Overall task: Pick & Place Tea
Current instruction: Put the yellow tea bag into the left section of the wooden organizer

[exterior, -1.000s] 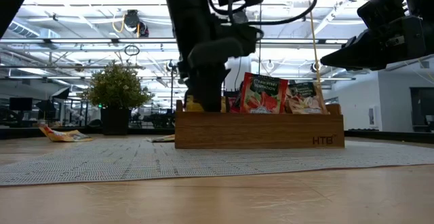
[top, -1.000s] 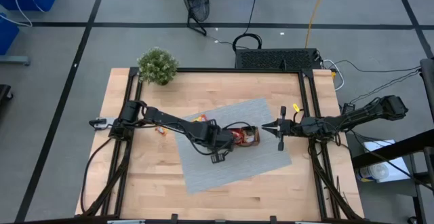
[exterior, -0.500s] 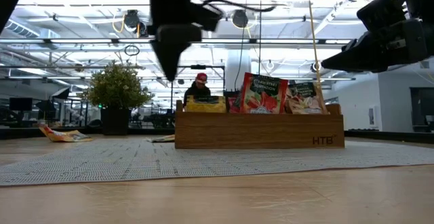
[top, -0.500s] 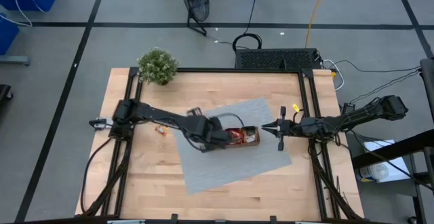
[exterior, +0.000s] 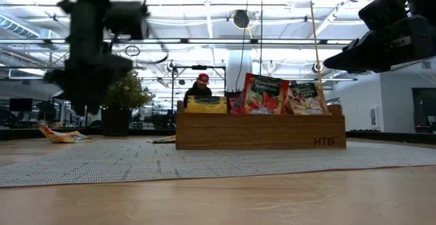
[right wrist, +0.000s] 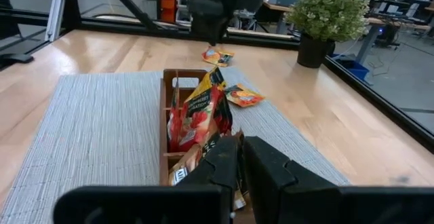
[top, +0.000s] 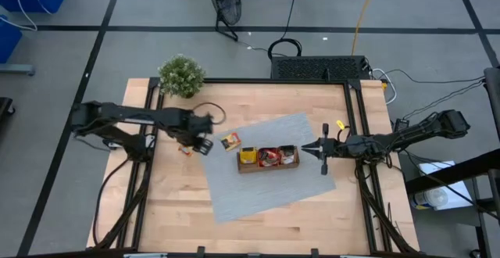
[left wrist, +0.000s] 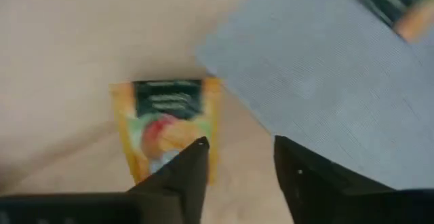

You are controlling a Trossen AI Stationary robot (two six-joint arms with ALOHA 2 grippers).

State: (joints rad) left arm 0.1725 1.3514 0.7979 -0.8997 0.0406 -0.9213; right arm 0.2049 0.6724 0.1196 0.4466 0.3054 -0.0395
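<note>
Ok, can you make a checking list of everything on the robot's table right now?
Surface: wooden table with a grey mat lying askew on it.
Job's things: wooden tray on the mat holds yellow, red and brownish sachets; one orange-yellow sachet lies on the mat's edge, another on bare wood.
Clutter: potted plant at the far left corner.
Grippers: left gripper open above the sachet on the wood, empty; right gripper shut, waiting beside the tray.
Cables: black loops on the floor behind the table.
Surroundings: a person far behind the tray.
</note>
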